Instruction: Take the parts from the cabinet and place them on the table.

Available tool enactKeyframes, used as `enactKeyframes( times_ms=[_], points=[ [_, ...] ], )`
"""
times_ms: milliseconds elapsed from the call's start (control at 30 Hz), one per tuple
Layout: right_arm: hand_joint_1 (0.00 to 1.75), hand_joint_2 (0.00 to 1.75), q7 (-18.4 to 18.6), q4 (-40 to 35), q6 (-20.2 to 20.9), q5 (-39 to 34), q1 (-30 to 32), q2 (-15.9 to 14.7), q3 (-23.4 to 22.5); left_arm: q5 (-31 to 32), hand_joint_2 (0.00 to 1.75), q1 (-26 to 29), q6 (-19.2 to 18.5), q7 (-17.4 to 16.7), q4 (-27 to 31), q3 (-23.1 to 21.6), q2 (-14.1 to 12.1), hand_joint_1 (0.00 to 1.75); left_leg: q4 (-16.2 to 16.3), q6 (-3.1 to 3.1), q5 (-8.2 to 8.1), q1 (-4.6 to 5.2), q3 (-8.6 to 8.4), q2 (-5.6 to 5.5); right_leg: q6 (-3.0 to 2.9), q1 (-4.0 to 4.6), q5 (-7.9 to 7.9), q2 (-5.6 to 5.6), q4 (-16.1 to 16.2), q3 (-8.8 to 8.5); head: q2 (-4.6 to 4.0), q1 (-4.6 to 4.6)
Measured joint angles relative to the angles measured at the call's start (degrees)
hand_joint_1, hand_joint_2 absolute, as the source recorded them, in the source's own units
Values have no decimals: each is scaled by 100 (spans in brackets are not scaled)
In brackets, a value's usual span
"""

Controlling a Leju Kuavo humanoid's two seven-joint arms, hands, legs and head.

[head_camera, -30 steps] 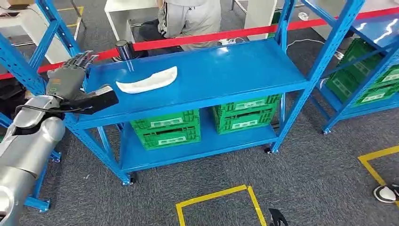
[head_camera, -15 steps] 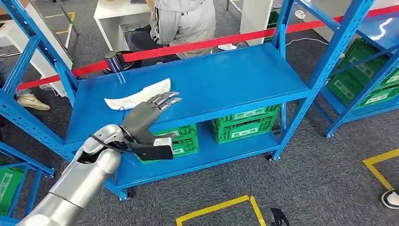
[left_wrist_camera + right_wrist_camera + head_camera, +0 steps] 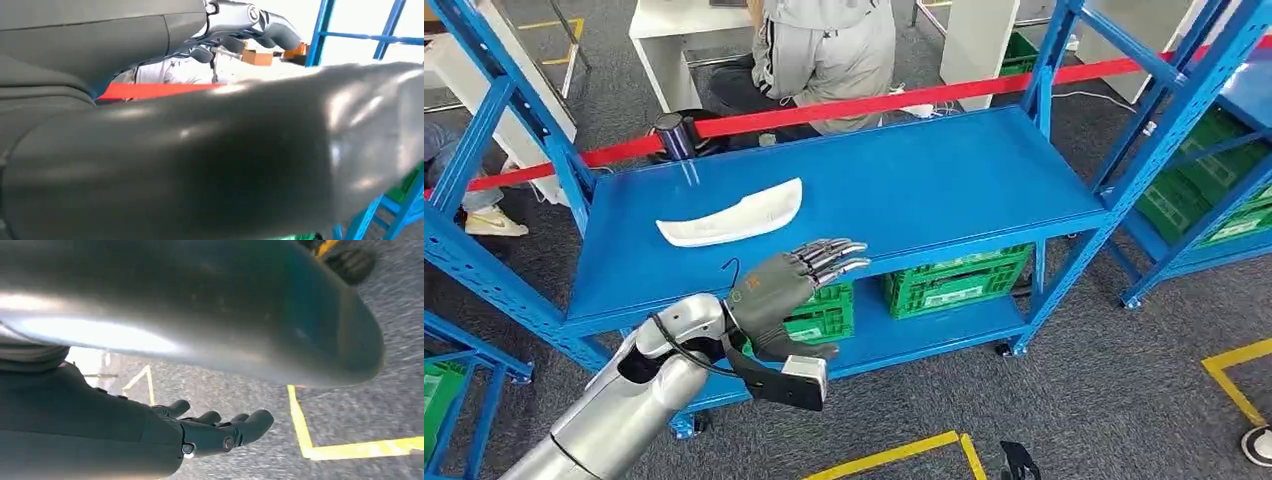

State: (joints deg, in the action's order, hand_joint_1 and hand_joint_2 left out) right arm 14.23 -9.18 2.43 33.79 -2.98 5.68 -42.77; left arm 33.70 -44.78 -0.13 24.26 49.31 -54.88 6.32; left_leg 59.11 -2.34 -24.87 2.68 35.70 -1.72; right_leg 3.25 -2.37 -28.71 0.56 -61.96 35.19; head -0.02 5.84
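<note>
I see one white part [image 3: 732, 216] lying flat on the top shelf [image 3: 944, 180] of the blue cabinet [image 3: 1064, 60]. It is long and curved, a bit like a banana, with a raised rim along its edge. It sits on the left half of the shelf, nearer the front edge than the back. One end points left and the other points right and a little away from me. Nothing touches it.

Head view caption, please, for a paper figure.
Left hand, open, hovers at the blue shelf's front edge, near the white part.
</note>
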Motion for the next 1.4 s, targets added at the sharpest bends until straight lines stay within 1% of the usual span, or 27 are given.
enactKeyframes(
  times_ms=[33,133,200,300,367,433,467,500,567,633,667,700,733,800,833,867,900,967,1000,1033,1067,1133,1167,1233,1300,1333,1400],
  points=[
    [0,0,-7,-2,0,0,-14,4,-2,0,0,5,-2,-9,22,-20,-4,0,111,-18,-66,6,57,-18,-149,-8,-2,19,-2,-7,2,-5],
    [0,0,0,-2,2,0,5,2,-9,0,0,9,-2,-9,63,-68,-44,0,129,27,-72,3,86,-24,-249,-17,-1,7,-27,12,2,-61],
    [0,0,-2,-4,2,0,-3,4,-13,-9,0,5,7,-13,105,-101,-66,0,385,157,-271,-33,185,56,-302,-35,-1,-7,-14,-4,2,-108],
    [0,0,0,-4,-20,2,6,2,-28,-72,0,21,15,-94,190,-170,-68,0,1627,290,-838,-163,794,141,-311,-58,-11,-33,-8,-2,2,-105],
    [0,0,9,-4,-42,2,3,2,-55,-105,0,44,22,-210,194,-203,-61,0,1799,294,-754,-213,906,149,-295,-58,-21,-39,-8,-11,2,-103],
    [0,0,11,-4,-57,0,-2,2,-68,-201,0,27,72,-277,192,-240,-22,0,1016,214,-291,-201,532,146,-282,-47,-30,-38,5,-35,2,-109],
    [0,0,11,-4,-57,0,-4,2,-74,-255,0,0,96,-301,192,-262,8,0,477,122,-56,-172,258,142,-282,-36,-30,-39,33,-65,2,-107],
    [0,0,9,-2,-57,0,-5,44,-79,-306,0,-28,118,-321,186,-278,35,0,55,-9,4,-100,61,143,-275,-78,-25,-57,76,-94,2,-96],
    [0,0,4,-7,-55,0,-15,59,-96,-420,0,-80,140,-378,155,-310,90,0,-32,4,-64,-47,-16,182,-165,-140,-14,-60,177,-124,2,-125],
    [0,0,7,-4,-46,4,8,68,-105,-513,0,-94,153,-439,98,-345,131,0,-287,-59,-122,-10,-175,161,-34,-152,229,-111,29,-163,2,-102],
    [0,0,11,-4,-46,11,16,70,-107,-549,0,-106,162,-437,77,-354,159,0,-408,-112,-76,-25,-383,133,-30,-178,206,-130,13,-131,2,-109],
    [0,0,9,-4,-46,16,8,63,-107,-585,0,-153,184,-435,40,-358,179,0,-474,-126,-75,-34,-472,144,-52,-170,129,-109,-86,-150,2,-98],
    [0,0,11,-4,-46,18,-15,67,-107,-608,0,-214,188,-435,-7,-361,225,0,-474,-154,-92,-45,-486,137,-51,-143,-42,-84,-333,-9,2,-96],
    [0,0,9,-7,-59,18,-26,37,-107,-619,0,-208,190,-431,-92,-371,289,0,-439,-155,-146,-40,-505,141,-59,-84,-404,-49,-1043,443,0,-81],
    [0,0,9,-7,-59,18,-11,15,-107,-621,0,-191,190,-426,-129,-389,310,0,-414,-146,-182,-43,-517,133,-61,-66,-477,-44,-1308,638,2,-79],
    [0,0,13,-7,-61,18,5,9,-109,-623,0,-184,188,-428,-164,-407,324,0,-373,-126,-236,-60,-539,127,-48,-65,-398,-44,-1341,733,2,-79],
    [0,0,13,-7,-61,17,21,-2,-111,-638,0,-185,192,-426,-210,-420,326,0,-321,-86,-301,-88,-570,115,9,-78,-176,-48,-1103,698,2,-79],
    [0,0,9,-7,-61,17,32,-13,-111,-667,0,-189,212,-422,-282,-435,361,0,-163,18,-497,-165,-641,109,151,-147,337,-64,-218,382,2,-74],
    [0,0,9,-4,-61,15,48,-9,-111,-669,0,-178,223,-418,-323,-437,374,0,-72,84,-611,-162,-592,124,184,-163,365,-45,-77,330,0,-50],
    [0,0,7,7,-55,11,39,17,-113,-671,0,-192,241,-415,-361,-441,393,0,22,119,-692,-141,-614,113,54,-113,160,-31,-1,373,2,-13],
    [0,0,15,0,-48,7,33,13,-118,-671,0,-197,256,-417,-389,-452,413,0,47,131,-764,-117,-569,107,-108,-122,143,-38,-72,343,2,-37],
    [0,0,11,0,-48,2,61,13,-138,-671,0,-204,273,-402,-433,-470,457,0,85,196,-821,-145,-635,103,-169,-130,48,-25,-102,278,2,-72],
    [0,0,7,0,-48,2,56,15,-146,-669,0,-235,284,-400,-450,-472,472,0,267,231,-698,-145,-545,99,-193,-154,-11,7,-131,198,2,-79],
    [0,0,7,-2,-48,2,78,15,-153,-669,0,-254,308,-378,-481,-472,498,0,1044,325,-388,-167,-74,157,-231,-150,-152,-6,-68,10,0,-96],
    [0,0,9,-2,-48,2,89,15,-164,-669,0,-239,308,-369,-520,-485,503,0,1707,368,-605,-200,520,177,-252,-161,-297,-3,37,-262,2,-88],
    [0,0,9,-2,-48,2,101,15,-166,-669,0,-236,308,-369,-549,-494,503,0,1897,372,-907,-211,820,184,-237,-172,-384,10,116,-453,2,-116],
    [0,0,11,-2,-48,2,118,17,-175,-669,0,-236,308,-369,-579,-500,503,0,1709,308,-1228,-197,1095,185,-224,-172,-536,55,266,-818,2,-116]
  ],
)
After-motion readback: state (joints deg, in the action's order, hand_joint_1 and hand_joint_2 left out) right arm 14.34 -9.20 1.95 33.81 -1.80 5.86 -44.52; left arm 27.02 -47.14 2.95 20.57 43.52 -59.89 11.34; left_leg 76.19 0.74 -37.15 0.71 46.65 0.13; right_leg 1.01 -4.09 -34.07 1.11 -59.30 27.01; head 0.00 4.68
